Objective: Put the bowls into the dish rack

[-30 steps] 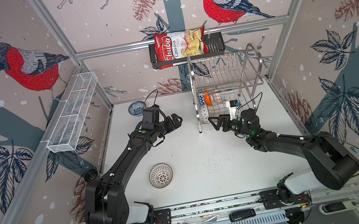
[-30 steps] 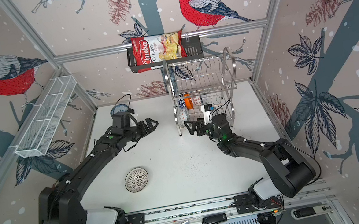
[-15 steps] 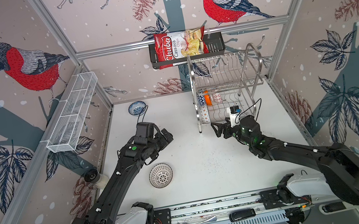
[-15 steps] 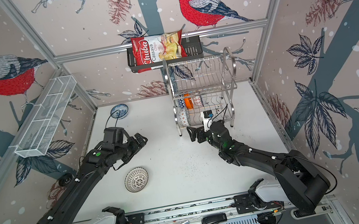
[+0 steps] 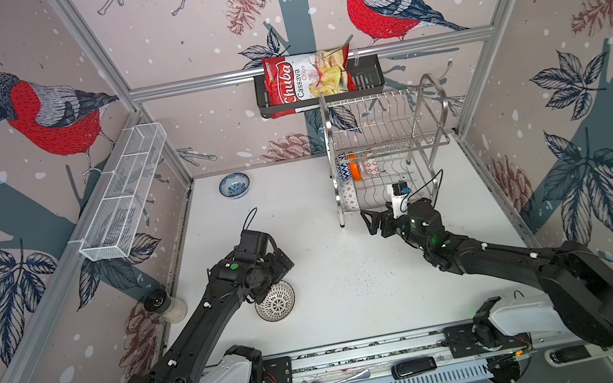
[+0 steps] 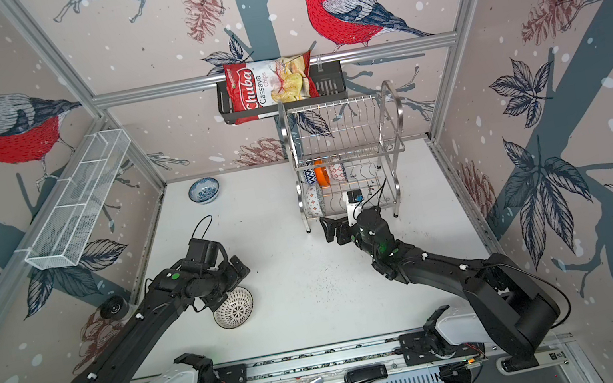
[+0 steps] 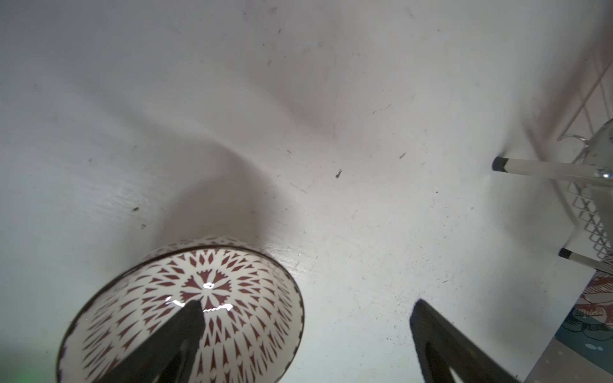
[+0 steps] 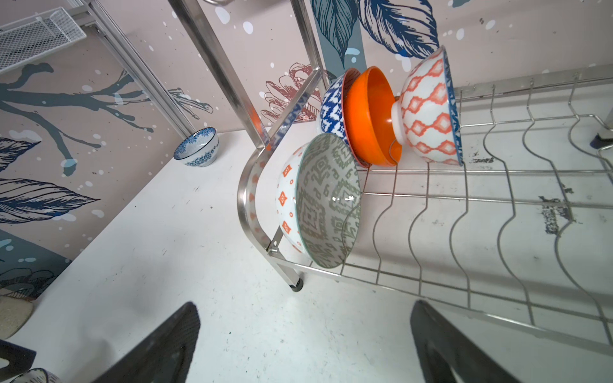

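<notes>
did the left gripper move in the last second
Yes. The left gripper pulled back from the blue-floral bowl toward the near side, and is now open over the radial-patterned bowl.

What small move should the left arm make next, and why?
Probably lower the left gripper and close on the rim of the white bowl with dark radial marks. Its jaws are open, one finger over the bowl's inside, the other outside the rim, and this bowl sits on the table, not in the dish rack.

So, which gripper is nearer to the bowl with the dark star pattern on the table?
Left. The left gripper hangs open right over the bowl, one finger above its inside. The right gripper is across the table, beside the dish rack.
</notes>
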You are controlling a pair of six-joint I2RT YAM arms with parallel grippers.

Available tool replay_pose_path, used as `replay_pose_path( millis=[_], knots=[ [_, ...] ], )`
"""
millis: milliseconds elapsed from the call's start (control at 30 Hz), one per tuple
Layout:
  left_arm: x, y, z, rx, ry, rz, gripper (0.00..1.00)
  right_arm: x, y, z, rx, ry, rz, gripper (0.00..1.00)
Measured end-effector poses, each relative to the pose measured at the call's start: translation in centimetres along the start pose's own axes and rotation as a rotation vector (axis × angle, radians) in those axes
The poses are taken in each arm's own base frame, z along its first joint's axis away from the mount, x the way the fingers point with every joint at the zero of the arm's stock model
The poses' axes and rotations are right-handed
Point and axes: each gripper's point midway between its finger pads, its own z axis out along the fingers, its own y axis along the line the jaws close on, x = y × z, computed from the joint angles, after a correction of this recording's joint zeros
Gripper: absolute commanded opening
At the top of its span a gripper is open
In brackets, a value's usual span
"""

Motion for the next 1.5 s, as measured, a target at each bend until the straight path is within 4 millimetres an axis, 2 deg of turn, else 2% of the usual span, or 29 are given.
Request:
replay_pose_path(
  millis=[133,567,900,1200,1500],
  knots=[
    [0.9,0.7,1.2,-0.031,0.04,0.001,0.98,0.0,0.1,0.1,-0.001,0.001,0.0,1.0],
    [2.2,-1.2,3.7,0.003,0.101,0.055,0.98,-0.1,0.1,0.0,-0.001,-0.007,0.003,1.0],
    [1.7,-4.2,4.1,0.053,0.118,0.1,0.98,-0.4,-0.1,-0.1,0.01,-0.022,0.007,1.0],
    [1.9,-6.3,4.6,0.078,0.14,0.13,0.97,-0.3,-0.2,-0.1,0.011,-0.022,0.022,1.0],
    [2.7,-9.4,5.6,0.105,0.18,0.179,0.98,-0.6,-0.8,-0.7,0.036,-0.043,0.03,1.0]
  ],
)
